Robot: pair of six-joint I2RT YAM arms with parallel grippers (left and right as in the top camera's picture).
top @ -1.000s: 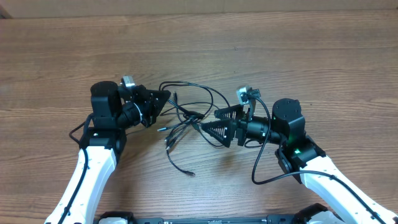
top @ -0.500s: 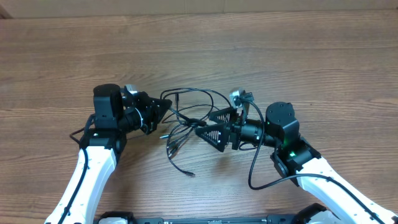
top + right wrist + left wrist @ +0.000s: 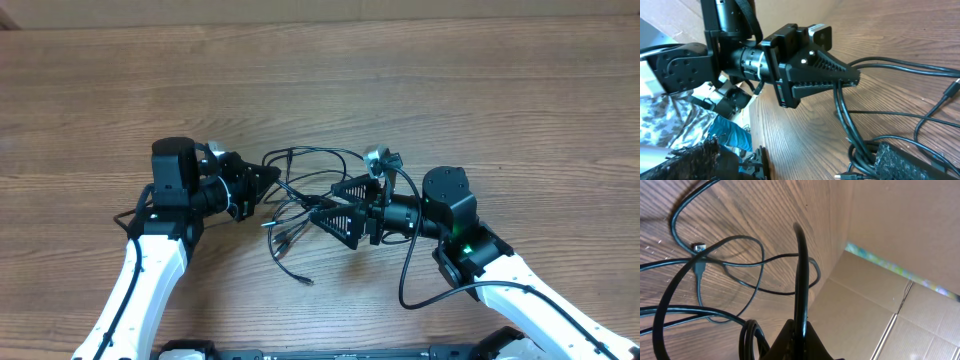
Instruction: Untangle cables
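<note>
The cables [image 3: 298, 196] lie as a loose black clump on the wooden table between the two arms, and one strand trails toward the front [image 3: 290, 268]. My left gripper [image 3: 272, 178] is shut on two cable strands. In the left wrist view one of them rises straight out of the closed fingers, over loops and a small plug [image 3: 699, 246]. My right gripper [image 3: 322, 204] stands open at the clump's right side, with strands running between its fingers. The right wrist view shows the left gripper [image 3: 856, 78] pinching strands, and one right finger [image 3: 910, 162] beside a coil of cables [image 3: 860, 150].
A thicker black wire [image 3: 408, 272] hangs from the right arm near the front. Bare wooden table [image 3: 450, 90] spreads behind the arms. A cardboard wall [image 3: 890, 280] borders the table. Blue cloth and clutter [image 3: 727, 135] lie past the table edge.
My right gripper has moved left, into the clump, still open. The left gripper has shifted slightly right and toward the front with its strands, drawing the loops along.
</note>
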